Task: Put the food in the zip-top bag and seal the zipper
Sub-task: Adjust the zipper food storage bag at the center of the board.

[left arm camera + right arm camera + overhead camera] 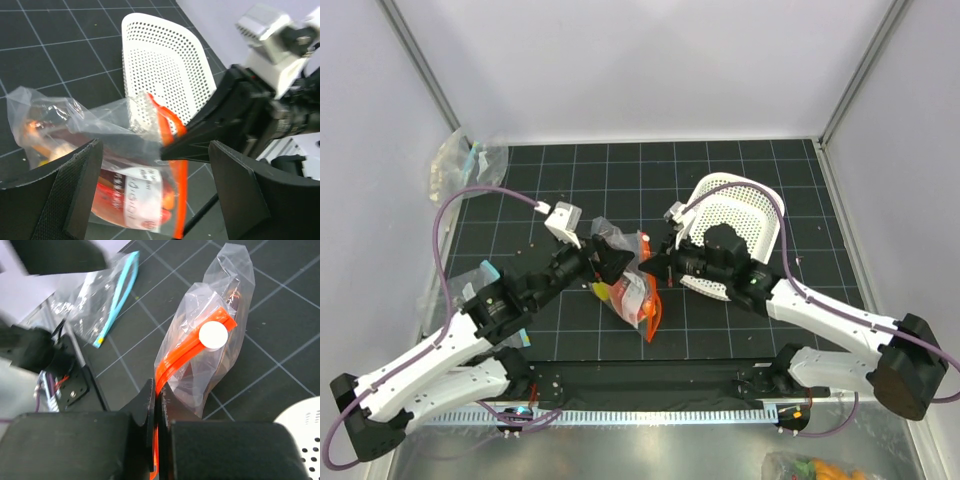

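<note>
Right gripper point(155, 392) is pinched fully closed on the zipper point(190, 352), the red-orange strip caught btwn its two black fingertips at one end. From there the strip runs up and away along the edge of the zip-top bag point(200, 370). A small white round piece point(217, 335) sits on the strip further along; it may be a slider or a sticker, the view is too soft to say. Left gripper point(156, 146) faces it w/ jaws spread wide and holds nothing. The clear crinkly pouch lies in the gap btwn its two fingers, and the right gripper's pointed tip meets the strip there. In the top view the two arms meet at the middle of the black gridded mat point(570, 170), left gripper point(605, 258) and right gripper point(655, 265) on either side of the zip-top bag point(635, 290), which the right gripper holds up above the mat. The food point(110, 200) is inside the pouch: orange and red shapes show through the plastic near a white printed label. A white lattice basket point(740, 205) lies flat behind the right arm, just beyond the bag. Another clear bag w/ teal-blue strip point(117, 290) lies apart, near the left arm.
</note>
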Controlling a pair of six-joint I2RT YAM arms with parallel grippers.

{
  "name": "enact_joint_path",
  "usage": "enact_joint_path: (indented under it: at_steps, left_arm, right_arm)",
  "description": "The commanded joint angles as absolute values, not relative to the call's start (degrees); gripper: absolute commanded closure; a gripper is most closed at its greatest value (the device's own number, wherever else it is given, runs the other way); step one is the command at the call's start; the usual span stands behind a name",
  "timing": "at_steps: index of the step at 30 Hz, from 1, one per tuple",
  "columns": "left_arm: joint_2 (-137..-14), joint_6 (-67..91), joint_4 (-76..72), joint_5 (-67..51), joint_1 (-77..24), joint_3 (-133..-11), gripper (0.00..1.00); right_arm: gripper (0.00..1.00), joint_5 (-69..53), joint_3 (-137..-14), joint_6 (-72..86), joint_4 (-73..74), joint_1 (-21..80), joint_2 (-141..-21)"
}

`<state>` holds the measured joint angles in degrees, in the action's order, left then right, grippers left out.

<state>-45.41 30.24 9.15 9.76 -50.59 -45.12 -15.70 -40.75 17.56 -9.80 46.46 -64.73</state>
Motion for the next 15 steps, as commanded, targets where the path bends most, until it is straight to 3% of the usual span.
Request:
enact_joint_path:
  at_steps: [1,15]
  left_arm:
    - [-45.09,27.25,5.81,11.78,-50.62,-42.63,0.10]
    - [-32.61,24.34,-13.96,7.21,-50.71,-29.62,0.11]
  right_arm:
    - [0.99,-22.76,-44.12,12.13,-4.14,46.67,-61.71]
    - [0.99,-23.47,-43.95,6.77,3.77,47.37,-48.26]
